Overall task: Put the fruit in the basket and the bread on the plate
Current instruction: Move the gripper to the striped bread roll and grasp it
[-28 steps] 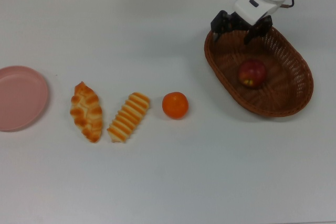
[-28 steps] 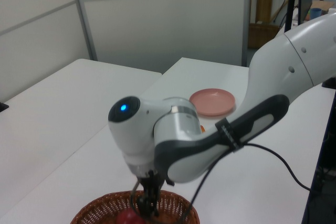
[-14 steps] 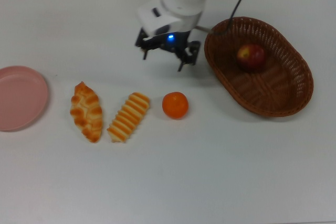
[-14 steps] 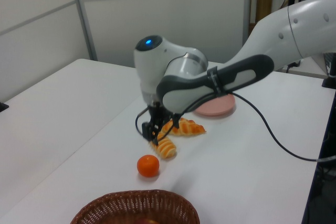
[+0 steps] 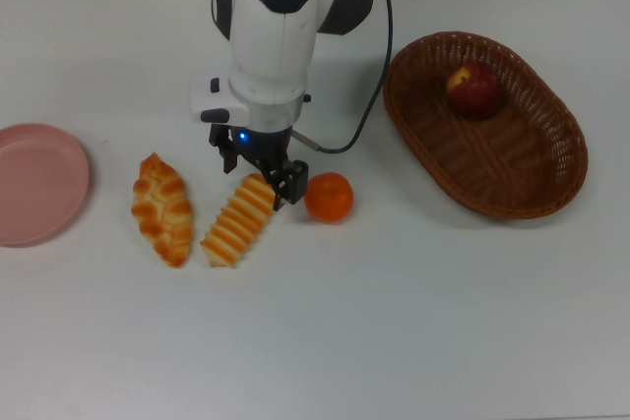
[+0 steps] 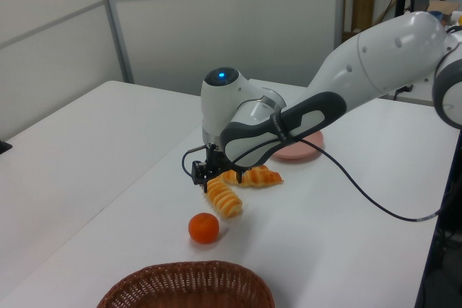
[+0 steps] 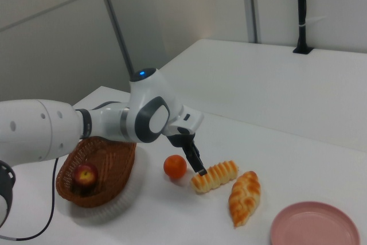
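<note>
Moved off the basket side: gripper (image 5: 259, 176) was up by the basket rim a second ago, now it's well above the near-basket end of the ridged pastry (image 5: 240, 219). Fingers are apart, open above that end; in the top view one fingertip (image 5: 291, 191) sits between the pastry and the orange (image 5: 329, 197), the other on the pastry's far side. They don't touch the pastry. Nothing is gripped.

Ridged pastry lies flat on the white table (image 5: 413, 322), unchanged position. Braided pastry (image 5: 162, 209) is just beside it on the top view's left, apart from it. Orange is just beside the ridged pastry on the top view's right, not touching.

Apple (image 5: 474, 89) is inside the basket (image 5: 536, 196), now resting near the upper wall in the top view; earlier it sat nearer the middle. Basket is well apart from the pastries, on the top view's right.

Pink plate (image 5: 30, 184) is at the top view's left edge, with nothing on it, near the braided pastry.
</note>
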Tool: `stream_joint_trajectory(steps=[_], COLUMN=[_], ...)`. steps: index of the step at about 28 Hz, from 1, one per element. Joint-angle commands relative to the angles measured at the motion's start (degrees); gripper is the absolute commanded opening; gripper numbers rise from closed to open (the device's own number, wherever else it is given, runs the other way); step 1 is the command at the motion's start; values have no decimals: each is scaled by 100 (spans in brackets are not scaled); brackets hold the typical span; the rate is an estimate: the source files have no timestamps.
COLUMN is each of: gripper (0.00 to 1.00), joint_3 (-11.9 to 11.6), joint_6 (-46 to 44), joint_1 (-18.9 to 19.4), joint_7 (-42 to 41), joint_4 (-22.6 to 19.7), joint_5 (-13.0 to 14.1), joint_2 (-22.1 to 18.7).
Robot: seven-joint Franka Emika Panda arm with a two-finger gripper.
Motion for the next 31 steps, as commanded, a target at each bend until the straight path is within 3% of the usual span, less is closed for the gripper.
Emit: stream_joint_trajectory(steps=[1, 6, 11, 19, 21, 22, 23, 24, 31], gripper=[100, 100, 100, 100, 79, 37, 13, 0, 0], joint_3=[-71, -80, -158, -290, -291, -282, -282, -282, -361], joint_6=[20, 29, 29, 37, 72, 125, 134, 134, 117], joint_1=[75, 40, 93, 111, 111, 119, 111, 111, 181], joint_7=[226, 174, -20, -20, -29, -20, -20, -2, 33], joint_4=[175, 175, 421, 773, 799, 799, 799, 799, 975], joint_5=[3, -217, -393, -437, -533, -612, -595, -587, -508], joint_2=[194, 335, 738, 1178, 1223, 1223, 1223, 1223, 1117])
